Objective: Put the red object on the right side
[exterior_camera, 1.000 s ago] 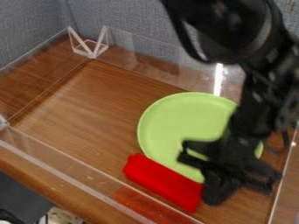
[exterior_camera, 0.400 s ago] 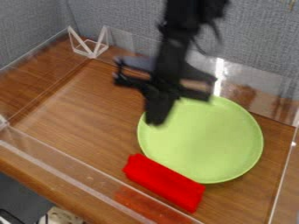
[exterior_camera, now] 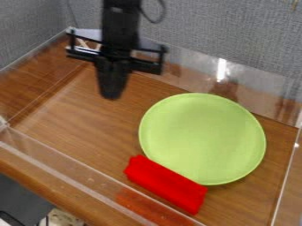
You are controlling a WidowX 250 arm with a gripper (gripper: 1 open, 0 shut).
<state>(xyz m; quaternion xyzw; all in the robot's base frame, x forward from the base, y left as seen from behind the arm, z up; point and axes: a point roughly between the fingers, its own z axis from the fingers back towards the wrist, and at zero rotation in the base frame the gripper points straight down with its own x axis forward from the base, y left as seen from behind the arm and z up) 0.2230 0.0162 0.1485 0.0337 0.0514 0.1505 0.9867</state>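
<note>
Hanging over the brown wood-grain bench [exterior_camera: 71, 106], the black end effector [exterior_camera: 111, 90] is pointing straight down with its fingers pinched together into a narrow tip, and it is carrying nothing. It is sitting well to the upper left of the round lime-green plate [exterior_camera: 203, 138], which I am taking as the landmark for everything else.

The bright red bar-shaped block [exterior_camera: 165, 184] is lying flat on the bench just below the plate's lower-left rim, close to it or perhaps just touching; from where I am standing I cannot say which. It is lying at a slant along the near clear plastic wall [exterior_camera: 59, 181] of the tray-like enclosure. A small white wire stand [exterior_camera: 90, 41] is sitting far off beyond the plate's upper left, in the back corner.

Judging by how things are lying, the block is already resting toward the right-hand part of the enclosure, so the placing step is looking finished and the arm is looking clear of the work. If the block is in fact counted as placed, nothing more is needed than keeping the arm away from it. If it is not, the next move is calling for the fingers to spread, travel down past the plate's left side, and descend squarely across the block's narrow width without nudging the plate.
</note>
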